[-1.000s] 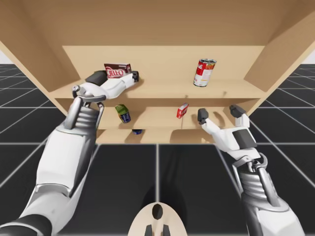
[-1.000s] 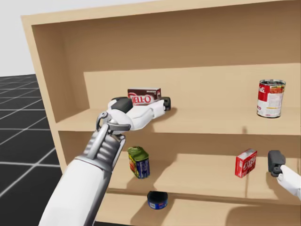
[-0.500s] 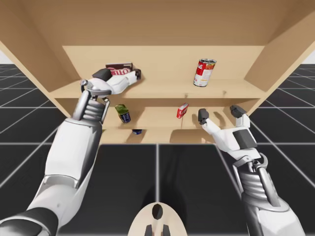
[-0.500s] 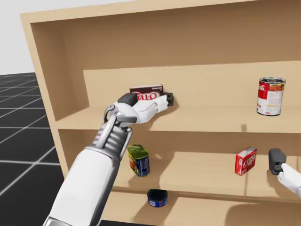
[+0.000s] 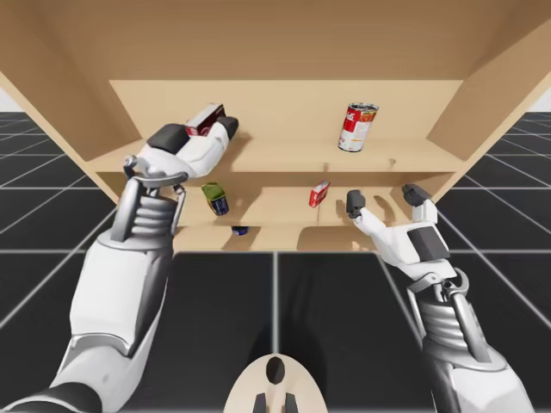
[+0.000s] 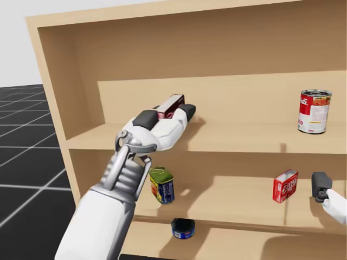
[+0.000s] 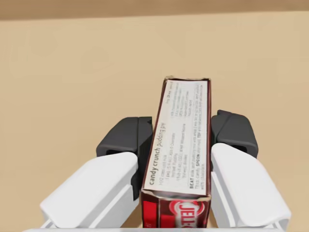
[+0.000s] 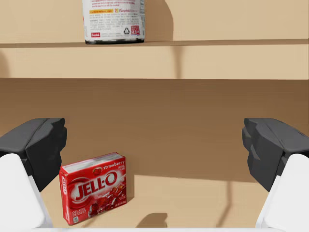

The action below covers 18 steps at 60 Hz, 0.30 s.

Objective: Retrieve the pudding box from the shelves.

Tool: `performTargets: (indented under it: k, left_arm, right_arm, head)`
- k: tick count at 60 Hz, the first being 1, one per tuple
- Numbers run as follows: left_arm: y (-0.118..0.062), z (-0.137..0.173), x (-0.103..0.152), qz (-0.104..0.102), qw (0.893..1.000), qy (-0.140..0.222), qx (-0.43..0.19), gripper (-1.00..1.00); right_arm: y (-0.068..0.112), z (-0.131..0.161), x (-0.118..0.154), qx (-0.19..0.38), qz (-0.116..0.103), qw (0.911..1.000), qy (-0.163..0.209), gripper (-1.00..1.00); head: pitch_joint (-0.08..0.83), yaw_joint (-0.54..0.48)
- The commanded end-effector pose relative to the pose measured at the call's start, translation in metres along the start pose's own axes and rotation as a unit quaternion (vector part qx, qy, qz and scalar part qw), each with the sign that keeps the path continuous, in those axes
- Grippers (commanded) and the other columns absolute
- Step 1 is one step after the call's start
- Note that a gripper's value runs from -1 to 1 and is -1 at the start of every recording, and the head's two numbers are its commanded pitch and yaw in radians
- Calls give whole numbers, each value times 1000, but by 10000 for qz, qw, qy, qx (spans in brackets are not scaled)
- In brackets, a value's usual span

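Pudding box (image 7: 179, 164) pinched in my left gripper (image 7: 179, 135), ten o'clock on the shelves (image 5: 284, 157); next pull it clear; right gripper (image 8: 154, 145) agape.

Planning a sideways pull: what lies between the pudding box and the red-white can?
Nothing; the head view shows bare shelf between pudding box and can.

Inspected open-fronted wooden shelves (image 6: 244, 138), three boards. Found on upper board, far right: red-and-white can (image 6: 314, 111), upright. Found on middle board: green-and-blue can (image 6: 161, 185) at left, slightly tilted; small red box (image 6: 285, 186) at right, upright, well apart from it. Found on lowest board: low dark-blue can (image 6: 182, 228), below and just right of green-and-blue can.
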Motion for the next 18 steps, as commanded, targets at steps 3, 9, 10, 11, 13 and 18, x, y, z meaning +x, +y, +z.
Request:
performTargets:
  k: [3,9,10,11,13,18]
  left_arm:
    - [-4,33,27,-130,9998,-140,23,1000]
    - [-7,56,41,-241,9990,-379,-37,1000]
    - [-8,59,42,-253,9989,-402,-46,1000]
    - [-8,62,44,-265,9987,-426,-54,1000]
    - [-9,73,49,-306,9982,-514,-80,1000]
    - [-9,94,54,-344,9973,-638,-128,1000]
  right_arm:
    - [0,0,0,-13,-29,10000,-14,-1000]
    - [0,0,1,-21,-40,10000,-21,-1000]
    - [0,0,1,-21,-42,10000,-23,-1000]
    - [0,1,1,-21,-42,10000,-24,-1000]
    - [0,1,1,-26,-40,10000,-28,-1000]
    - [0,1,1,-29,-46,10000,-28,-1000]
  head:
    - [206,216]
    - [208,218]
    - [209,218]
    - [209,218]
    - [209,218]
    - [210,218]
